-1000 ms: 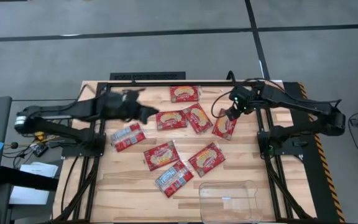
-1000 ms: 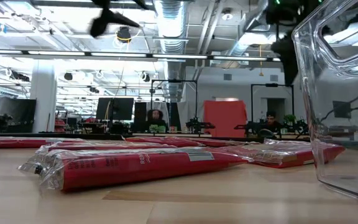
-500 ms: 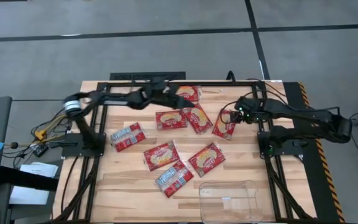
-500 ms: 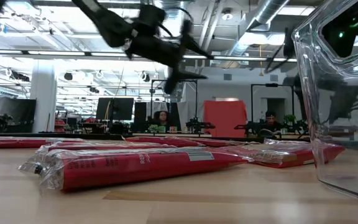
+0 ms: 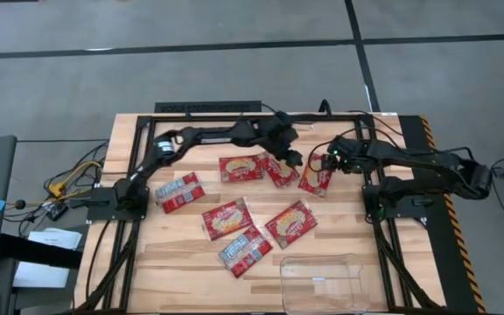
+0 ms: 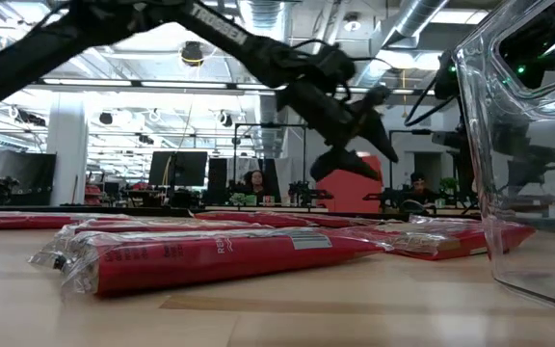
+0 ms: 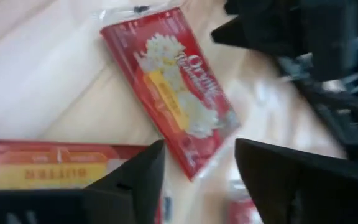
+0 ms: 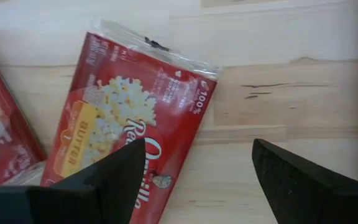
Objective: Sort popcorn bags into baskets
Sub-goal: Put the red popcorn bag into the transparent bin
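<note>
Both your grippers converge over the popcorn bags, jaws apart.

Your left gripper [image 5: 297, 157] and right gripper [image 5: 317, 162] flank one bag [image 5: 315, 178]; the empty basket [image 5: 323, 283] sits at five o'clock.

Eight flat red popcorn bags [image 5: 227, 218] lie scattered on wood; the clear basket [image 5: 322, 283] sits empty.

The bag [image 8: 129, 130] in the right wrist view reads "BUTTER" on its yellow panel, "100%" near one corner, and big white letters "Re" cut off by the gripper finger

In the left wrist view a second bag [image 7: 36, 168] shows "BUTTER" upside down; the script on the other bag [image 7: 173, 93] is too blurred to read
</note>
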Tool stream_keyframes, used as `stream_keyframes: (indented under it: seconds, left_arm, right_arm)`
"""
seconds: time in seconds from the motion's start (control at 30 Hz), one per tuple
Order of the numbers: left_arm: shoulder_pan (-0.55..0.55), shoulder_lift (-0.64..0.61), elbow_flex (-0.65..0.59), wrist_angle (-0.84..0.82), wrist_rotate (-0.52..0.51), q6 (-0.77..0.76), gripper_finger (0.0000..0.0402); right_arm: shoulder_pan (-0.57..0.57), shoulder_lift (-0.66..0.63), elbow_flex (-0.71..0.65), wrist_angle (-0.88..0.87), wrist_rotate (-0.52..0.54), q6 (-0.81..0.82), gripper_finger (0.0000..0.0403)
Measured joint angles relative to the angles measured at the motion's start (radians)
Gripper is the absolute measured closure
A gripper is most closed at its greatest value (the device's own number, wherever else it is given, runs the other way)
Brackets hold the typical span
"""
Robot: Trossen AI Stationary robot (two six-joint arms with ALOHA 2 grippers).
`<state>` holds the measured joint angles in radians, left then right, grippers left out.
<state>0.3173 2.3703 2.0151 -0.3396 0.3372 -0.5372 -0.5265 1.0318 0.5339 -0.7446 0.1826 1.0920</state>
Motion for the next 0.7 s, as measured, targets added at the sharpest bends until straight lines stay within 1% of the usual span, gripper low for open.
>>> stream_keyframes:
  seconds: [0.1, 0.2, 0.3, 0.4, 0.47, 0.57, 0.63, 0.7]
  left_arm:
    - [-0.019, 0.071, 0.117, -0.064, -0.059, 0.073, 0.0273]
    - [-0.032, 0.122, 0.182, -0.081, -0.057, 0.11, 0.0319]
    - [-0.042, 0.146, 0.194, -0.097, -0.055, 0.105, 0.036]
    - [-0.05, 0.155, 0.193, -0.096, -0.054, 0.103, 0.0392]
    - [-0.057, 0.155, 0.194, -0.087, -0.066, 0.11, 0.0398]
    - [-0.065, 0.155, 0.195, -0.089, -0.117, 0.145, 0.0394]
    - [-0.066, 0.155, 0.195, -0.097, -0.134, 0.151, 0.0394]
    - [-0.063, 0.155, 0.195, -0.107, -0.12, 0.142, 0.0398]
  right_arm:
    - [0.001, 0.0, 0.0, -0.002, -0.001, 0.0, 0.0086]
    - [0.002, 0.0, 0.0, -0.003, -0.002, -0.003, 0.0086]
    - [-0.006, 0.0, 0.0, -0.006, -0.003, -0.028, 0.0086]
    - [-0.019, -0.025, 0.0, -0.011, -0.04, -0.073, 0.0086]
    - [-0.017, -0.046, 0.001, -0.005, -0.065, -0.092, 0.0086]
    - [-0.006, -0.09, 0.002, -0.002, -0.077, -0.104, 0.0086]
    - [-0.001, -0.106, 0.002, -0.008, -0.071, -0.105, 0.0086]
    - [0.002, -0.095, 0.002, -0.007, -0.046, -0.105, 0.0087]
